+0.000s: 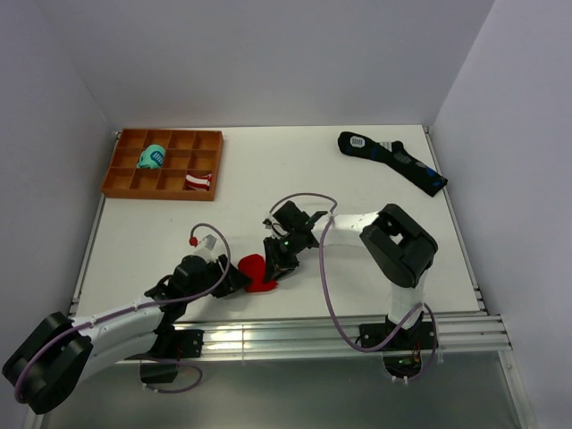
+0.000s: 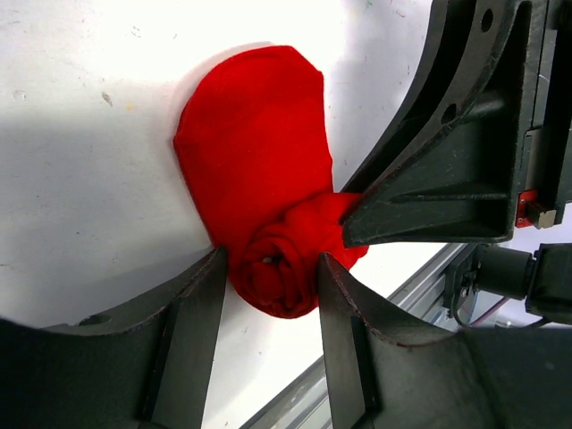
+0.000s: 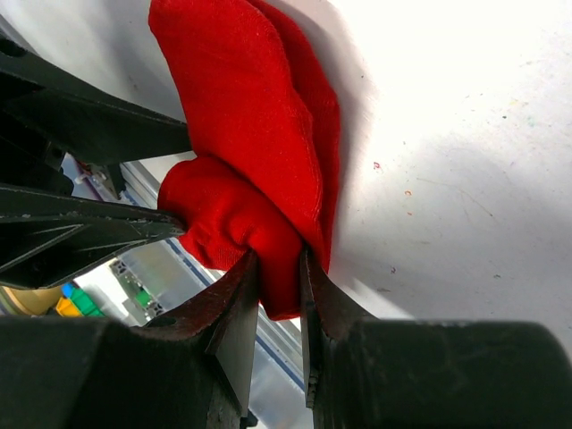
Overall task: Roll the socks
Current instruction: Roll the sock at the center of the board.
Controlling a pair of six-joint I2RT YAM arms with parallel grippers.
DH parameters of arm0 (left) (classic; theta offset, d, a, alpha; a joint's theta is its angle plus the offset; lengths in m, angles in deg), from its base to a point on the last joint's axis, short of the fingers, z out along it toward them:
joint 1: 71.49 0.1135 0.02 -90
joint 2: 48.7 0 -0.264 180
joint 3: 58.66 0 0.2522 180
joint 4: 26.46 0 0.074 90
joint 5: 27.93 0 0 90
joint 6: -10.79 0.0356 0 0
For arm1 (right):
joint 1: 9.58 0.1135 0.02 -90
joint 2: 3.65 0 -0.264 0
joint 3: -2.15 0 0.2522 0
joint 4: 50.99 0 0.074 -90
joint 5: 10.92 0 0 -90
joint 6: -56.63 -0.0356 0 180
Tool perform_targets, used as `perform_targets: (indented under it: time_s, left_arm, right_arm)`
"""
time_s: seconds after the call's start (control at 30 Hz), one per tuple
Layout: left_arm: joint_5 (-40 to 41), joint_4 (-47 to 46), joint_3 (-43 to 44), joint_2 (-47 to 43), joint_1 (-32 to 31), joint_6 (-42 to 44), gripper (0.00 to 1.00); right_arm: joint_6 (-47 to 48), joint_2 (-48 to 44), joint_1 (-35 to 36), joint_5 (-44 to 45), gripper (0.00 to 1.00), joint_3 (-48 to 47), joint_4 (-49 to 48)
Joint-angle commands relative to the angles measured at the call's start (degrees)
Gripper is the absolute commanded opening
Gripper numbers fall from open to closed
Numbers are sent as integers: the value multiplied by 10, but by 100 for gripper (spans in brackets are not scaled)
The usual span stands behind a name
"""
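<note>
Saw socks (image 2: 255,152) partly rolled, roll wedged between fingers of left gripper (image 2: 271,268), flat part spread beyond fingertips on table (image 1: 357,179). Noted left gripper about half open, both fingers pressed against roll. Noted right gripper (image 3: 279,264) nearly closed, thin fold of same roll pinched between its fingers, tips just beside left's.
</note>
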State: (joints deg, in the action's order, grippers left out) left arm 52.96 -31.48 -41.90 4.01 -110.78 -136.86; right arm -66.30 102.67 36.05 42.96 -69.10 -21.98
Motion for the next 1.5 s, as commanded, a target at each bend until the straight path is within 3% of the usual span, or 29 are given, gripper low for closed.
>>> perform_targets:
  time_s: [0.0, 0.67, 0.87, 1.1, 1.2, 1.47]
  left_arm:
    - [22, 14, 1, 1, -11, 19, 50]
    - [82, 104, 27, 38, -64, -46, 50]
    - [88, 120, 39, 69, -78, -59, 38]
    - [88, 132, 47, 88, -83, -68, 8]
    - [82, 128, 45, 87, -83, -73, 0]
    - [56, 162, 70, 129, -83, -86, 0]
  right_arm:
    - [23, 28, 5, 75, 16, -10, 50]
    - [42, 67, 16, 92, 17, -81, 121]
    - [46, 75, 17, 97, 17, -98, 137]
    - [50, 72, 17, 99, 19, -107, 139]
    - [51, 67, 16, 102, 23, -104, 132]
    - [49, 20, 15, 133, 36, -73, 78]
